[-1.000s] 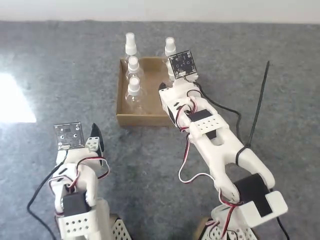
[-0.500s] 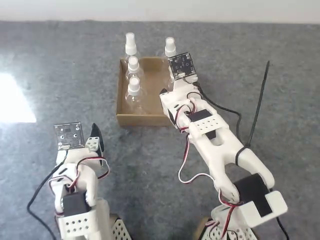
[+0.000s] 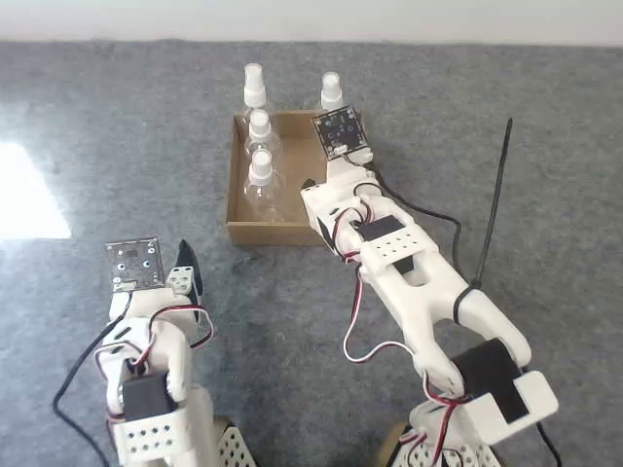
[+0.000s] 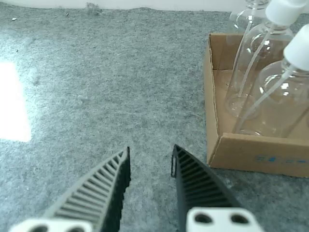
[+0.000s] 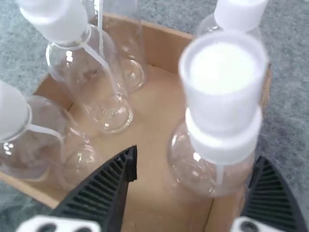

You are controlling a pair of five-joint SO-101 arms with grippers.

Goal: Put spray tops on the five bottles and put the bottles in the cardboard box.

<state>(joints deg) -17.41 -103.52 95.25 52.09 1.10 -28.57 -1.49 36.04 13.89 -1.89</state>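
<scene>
Bottles (image 4: pixel 270 96): five, clear plastic, all at the cardboard box (image 3: pixel 277 234) in the middle of the grey table (image 3: pixel 117 126). Spray tops (image 3: pixel 255 76): white, seen on four bottles from the high view and on the fifth from the right wrist view, so the capping part looks finished. Front bottle (image 3: pixel 262 190) and middle bottle (image 3: pixel 259 138): upright inside the box along its left wall, one behind the other. Fifth bottle (image 5: pixel 212 164): upright on the box floor about midway along the right wall, top on, standing between the jaws of the right gripper (image 5: pixel 197 154). Right gripper: above the right half of the box, jaws wide, one to each side of the fifth bottle and not pressing on it as far as the wrist view shows; judged as let go. Far-left bottle (image 3: pixel 255 97) and far-right bottle (image 3: pixel 331 95): upright at the box's far wall; whether they stand inside it or just behind it cannot be told for certain. Left gripper (image 4: pixel 150 149): low over bare table, near the box's near left corner but apart from it, jaws narrowly parted, holding nothing. Remaining, as a judgement: lift the right arm clear without knocking the neighbours, and, if the two far bottles are outside, box them.
</scene>
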